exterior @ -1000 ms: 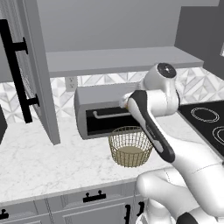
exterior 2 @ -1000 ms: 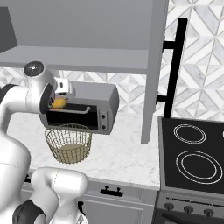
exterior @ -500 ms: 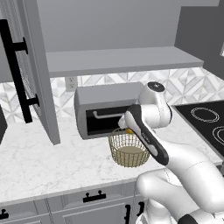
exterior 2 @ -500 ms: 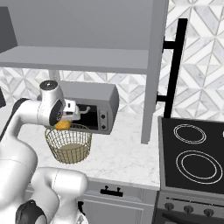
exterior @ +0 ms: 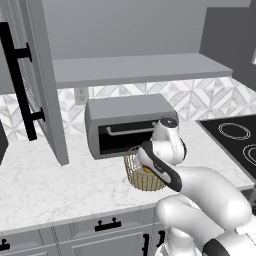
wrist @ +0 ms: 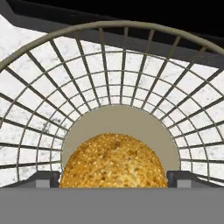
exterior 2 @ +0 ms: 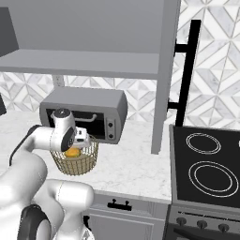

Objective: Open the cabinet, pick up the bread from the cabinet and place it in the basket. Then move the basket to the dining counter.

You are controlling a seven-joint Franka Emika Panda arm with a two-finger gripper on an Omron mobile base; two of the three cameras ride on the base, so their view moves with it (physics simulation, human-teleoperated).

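The round tan wire basket (exterior: 134, 176) (exterior 2: 89, 159) (wrist: 122, 24) stands on the marble counter in front of the toaster oven. My gripper (exterior 2: 75, 146) (wrist: 113, 180) reaches down into it, shut on the golden bread (wrist: 113, 159) (exterior 2: 71, 153) (exterior: 146, 170), which sits between both fingertips (wrist: 43, 178) just above the basket's beige base. In the left base view my forearm covers most of the hand. The grey cabinet stands open, its door (exterior: 45, 85) (exterior 2: 166, 70) swung out and its shelf (exterior: 135, 70) (exterior 2: 79, 63) bare. The dining counter is out of view.
A grey toaster oven (exterior: 130, 125) (exterior 2: 84, 110) stands right behind the basket, under the shelf. A black stove top (exterior: 235, 140) (exterior 2: 206, 164) lies to the right. Grey drawers (exterior: 107, 227) run below the white marble counter (exterior: 50, 185).
The arm has come down from in front of the toaster oven, carrying the bread into the basket. The basket and cabinet door have not moved.
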